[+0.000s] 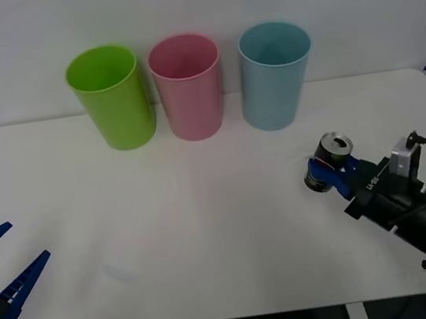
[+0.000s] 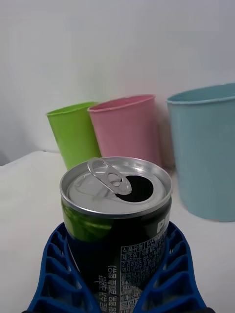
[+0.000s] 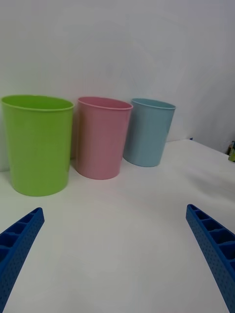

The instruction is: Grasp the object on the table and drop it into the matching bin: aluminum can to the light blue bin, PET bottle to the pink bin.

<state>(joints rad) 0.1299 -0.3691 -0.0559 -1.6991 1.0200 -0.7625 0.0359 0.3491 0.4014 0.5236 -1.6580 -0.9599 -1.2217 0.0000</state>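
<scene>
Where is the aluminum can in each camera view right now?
Front view: aluminum can at right, tilted, in the right pincer.
Right wrist view: can centre foreground, between blue fingers.
Left wrist view: a sliver at the right edge, probably the can.
Shared landmark: light blue bin.

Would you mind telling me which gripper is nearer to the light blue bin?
The right gripper, holding the can just in front of the light blue bin. The left gripper sits open far across the table.
</scene>
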